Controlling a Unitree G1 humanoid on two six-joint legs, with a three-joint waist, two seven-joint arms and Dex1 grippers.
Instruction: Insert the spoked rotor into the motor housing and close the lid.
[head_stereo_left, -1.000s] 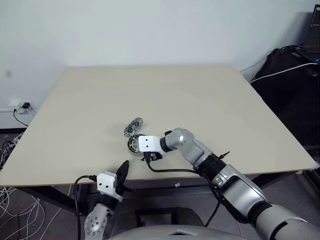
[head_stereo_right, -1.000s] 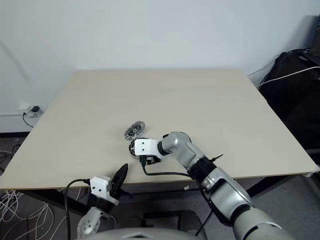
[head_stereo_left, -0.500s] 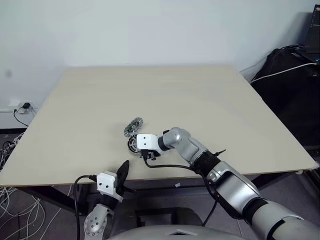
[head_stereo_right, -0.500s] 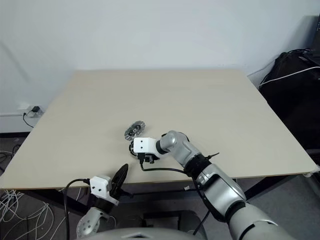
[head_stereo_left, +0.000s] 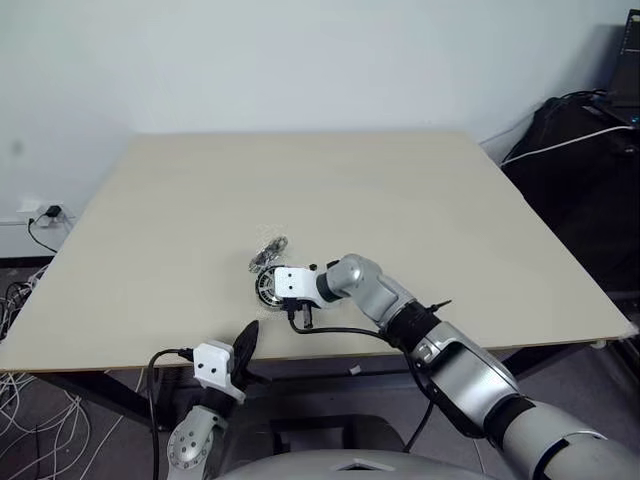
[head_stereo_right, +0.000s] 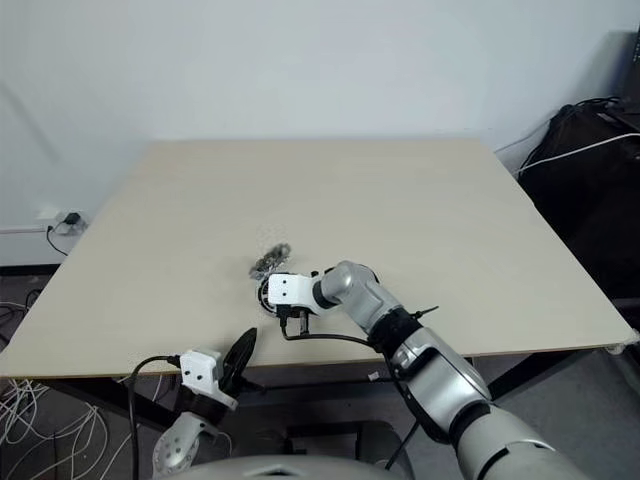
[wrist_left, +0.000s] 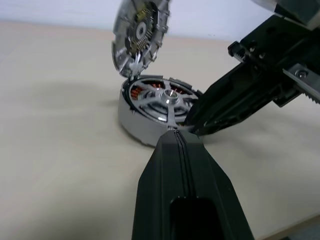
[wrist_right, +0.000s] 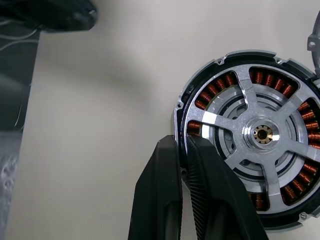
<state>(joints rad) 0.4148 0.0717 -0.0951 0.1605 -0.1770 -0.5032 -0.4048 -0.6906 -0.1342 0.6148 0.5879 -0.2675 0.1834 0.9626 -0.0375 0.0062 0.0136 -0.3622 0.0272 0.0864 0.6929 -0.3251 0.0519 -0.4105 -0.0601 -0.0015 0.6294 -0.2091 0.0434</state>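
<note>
Right pincer (wrist_right: 186, 150) pinches the rim of the motor housing (wrist_left: 150, 120), spoked rotor (wrist_right: 262, 134) seated inside, lower centre of my head view on the tabletop (head_stereo_left: 400, 200). Lid (wrist_left: 137, 32) stands tilted open behind it. Left pincer (wrist_left: 177, 142) hangs shut, empty, at the tabletop's near edge.

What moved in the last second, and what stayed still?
The right end effector closed its fingers onto the rim of the round silver motor housing, and the round silver lid shifted on its edge beside it. The left end effector stayed shut near the edge of the beige table.
</note>
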